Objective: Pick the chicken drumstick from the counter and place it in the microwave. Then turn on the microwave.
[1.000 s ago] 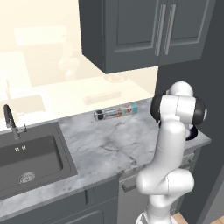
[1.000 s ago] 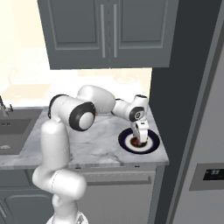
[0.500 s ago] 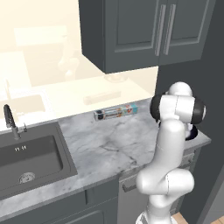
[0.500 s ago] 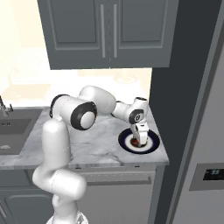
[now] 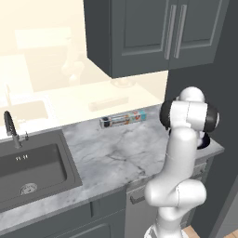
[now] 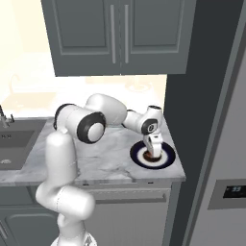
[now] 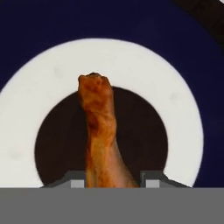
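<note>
chicken drumstick (image 7: 99,135) lies on the dark centre of a round plate (image 6: 166,157) that has a white ring and a dark blue rim. in the hand view the brown-reddish meat runs from the bottom edge upward, its knobbed end reaching over the plate's white ring. the plate sits on the marbled table (image 6: 108,158) near its right end, close to the tall dark panel beside the fridge (image 6: 226,144).

gripper (image 6: 153,153) is lowered straight onto the plate, pointing down. in the hand view the 2 finger tips (image 7: 74,180) stand either side of the drumstick's thick end, the left one close against the meat, the right one with a narrow gap. jaws are partly open around the drumstick; a firm hold cannot be confirmed from these pictures.

from the left base camera the arm's own body hides most of the plate; a dark sliver (image 5: 204,142) shows past the elbow. a foil-type box (image 5: 123,119) lies near the back wall, well apart from the plate. a sink (image 5: 28,167) with a dark tap (image 5: 11,128) occupies the table's left part. grey wall cabinets (image 6: 117,36) hang above.
</note>
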